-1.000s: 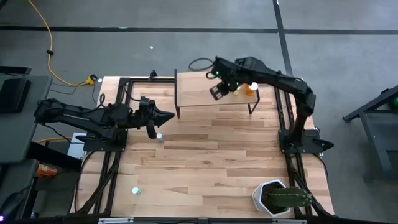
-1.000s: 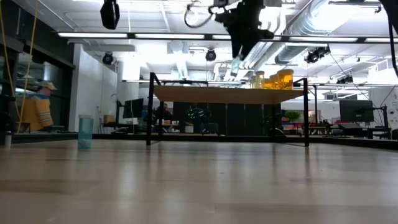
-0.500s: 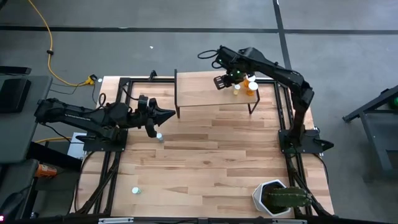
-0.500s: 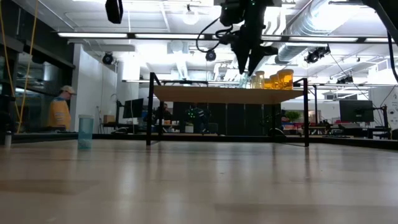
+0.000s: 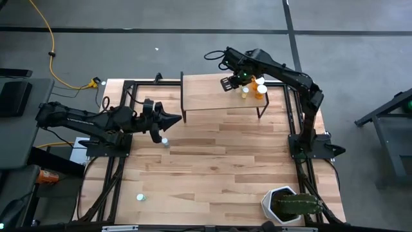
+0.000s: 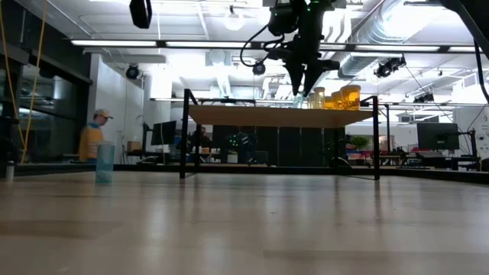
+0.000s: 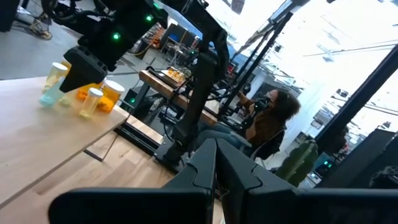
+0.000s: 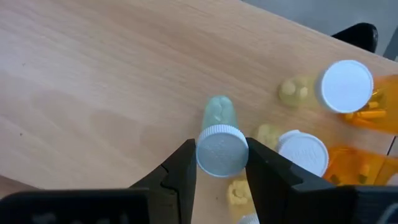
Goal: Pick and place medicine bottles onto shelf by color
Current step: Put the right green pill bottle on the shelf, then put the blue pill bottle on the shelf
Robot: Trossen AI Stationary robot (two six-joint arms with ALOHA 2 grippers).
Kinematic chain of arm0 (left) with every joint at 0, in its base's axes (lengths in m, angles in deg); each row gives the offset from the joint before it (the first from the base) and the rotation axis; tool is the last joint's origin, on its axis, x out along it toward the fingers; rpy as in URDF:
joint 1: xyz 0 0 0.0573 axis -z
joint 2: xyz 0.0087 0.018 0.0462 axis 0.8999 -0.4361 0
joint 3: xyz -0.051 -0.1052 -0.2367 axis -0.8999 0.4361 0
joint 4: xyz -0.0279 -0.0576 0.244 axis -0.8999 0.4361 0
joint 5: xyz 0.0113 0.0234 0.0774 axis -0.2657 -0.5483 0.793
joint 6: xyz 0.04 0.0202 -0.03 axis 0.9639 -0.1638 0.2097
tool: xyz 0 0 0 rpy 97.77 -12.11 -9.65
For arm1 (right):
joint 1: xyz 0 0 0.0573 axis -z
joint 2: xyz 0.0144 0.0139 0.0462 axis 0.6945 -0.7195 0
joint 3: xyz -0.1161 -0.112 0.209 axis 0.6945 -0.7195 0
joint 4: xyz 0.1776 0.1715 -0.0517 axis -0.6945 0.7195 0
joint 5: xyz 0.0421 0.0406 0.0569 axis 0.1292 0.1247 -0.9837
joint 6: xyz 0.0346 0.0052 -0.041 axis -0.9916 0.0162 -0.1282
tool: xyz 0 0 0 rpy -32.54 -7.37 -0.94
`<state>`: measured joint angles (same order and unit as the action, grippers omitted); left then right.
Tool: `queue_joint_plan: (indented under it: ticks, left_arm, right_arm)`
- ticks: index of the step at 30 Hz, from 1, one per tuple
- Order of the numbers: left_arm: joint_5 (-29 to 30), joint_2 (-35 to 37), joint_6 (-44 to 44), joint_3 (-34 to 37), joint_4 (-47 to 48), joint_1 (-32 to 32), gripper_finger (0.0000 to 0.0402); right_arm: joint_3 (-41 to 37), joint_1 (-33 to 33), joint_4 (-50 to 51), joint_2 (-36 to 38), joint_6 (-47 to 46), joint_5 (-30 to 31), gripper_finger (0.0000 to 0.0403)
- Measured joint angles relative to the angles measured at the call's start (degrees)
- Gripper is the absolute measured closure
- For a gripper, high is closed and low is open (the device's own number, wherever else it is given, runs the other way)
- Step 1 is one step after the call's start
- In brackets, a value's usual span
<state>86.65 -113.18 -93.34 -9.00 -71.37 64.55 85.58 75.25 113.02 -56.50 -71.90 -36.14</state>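
My right gripper [image 8: 221, 165] is over the shelf [image 5: 206, 96], shut on a pale blue medicine bottle [image 8: 219, 118] with a white cap. It stands just left of several orange bottles [image 5: 258, 88], which stand upright on the shelf's right end. My left gripper [image 5: 175, 119] is shut with nothing in it, hovering above the table's left half near the shelf's left legs. One pale blue bottle [image 5: 165, 140] stands on the table below it. Another [image 5: 140, 198] stands near the front left. My right gripper pinches the bottle's white cap [image 8: 219, 151] between its two fingers [image 8: 184, 167], one on each side of the cap's rim. The fingers come steeply from above. The bottle hangs upright below them, its bottom close over the shelf board; whether it touches the board I cannot tell.
Small clear bottles of yellow pills [image 8: 295, 90] stand on the shelf beside the orange bottles [image 8: 346, 87]. A white pot with a green plant [image 5: 288, 206] stands at the table's front right. The shelf's left half [image 5: 199, 93] is bare wood. A person [image 6: 95, 136] walks in the room behind.
My right gripper has carried the pale blue bottle along the shelf toward its far right part, close to the orange bottles, and has sunk with it toward the board. The bottle stays upright in the hold. In the last half second it has hardly moved.
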Motion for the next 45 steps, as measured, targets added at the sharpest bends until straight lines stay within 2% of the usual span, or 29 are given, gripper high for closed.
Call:
queue_joint_plan:
  ticks: [29, 39, 45]
  left_arm:
    - [-0.1, 0.0, 0.0, 0.0, 0.1, 0.0, 0.0401]
    - [-0.1, 0.0, 0.0, 0.0, 0.1, 0.0, 0.0401]
    - [-0.1, 0.0, 0.0, 0.0, 0.1, 0.0, 0.0402]
  right_arm:
    - [0.0, 0.2, 0.7, 0.0, -0.9, -0.5, 0.0294]
    - [0.0, 0.2, 0.7, 0.0, -0.9, 0.0, 0.024]
    - [0.0, 0.2, -0.2, 0.0, -0.9, 0.2, 0.0225]
